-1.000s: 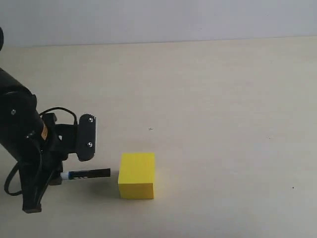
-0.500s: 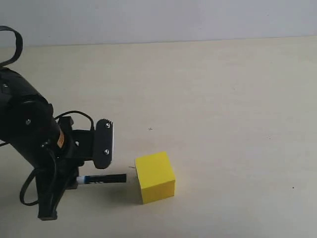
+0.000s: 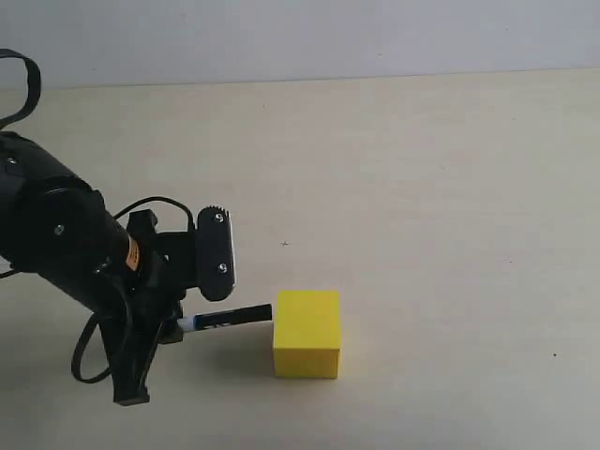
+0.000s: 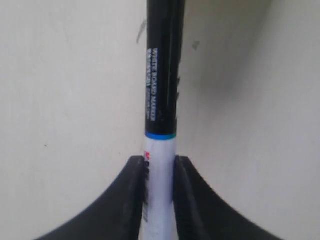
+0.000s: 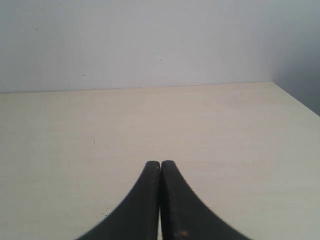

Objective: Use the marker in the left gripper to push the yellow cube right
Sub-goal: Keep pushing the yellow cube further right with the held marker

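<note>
The yellow cube rests on the table at the lower middle of the exterior view, squared to the camera. My left gripper is shut on the marker, which points right, its black cap touching the cube's left face near the top. In the left wrist view the white barrel of the marker is clamped by the left gripper and the black cap runs out of frame; the cube is out of that view. My right gripper is shut on nothing and does not appear in the exterior view.
The pale table stretches right of the cube and back to a light wall. The thick black left arm and its looping cables fill the lower left. The right wrist view shows bare table up to the wall.
The left arm has carried the marker rightward and the cube has slid right with it. The cube turned askew half a second ago and now sits square again.
</note>
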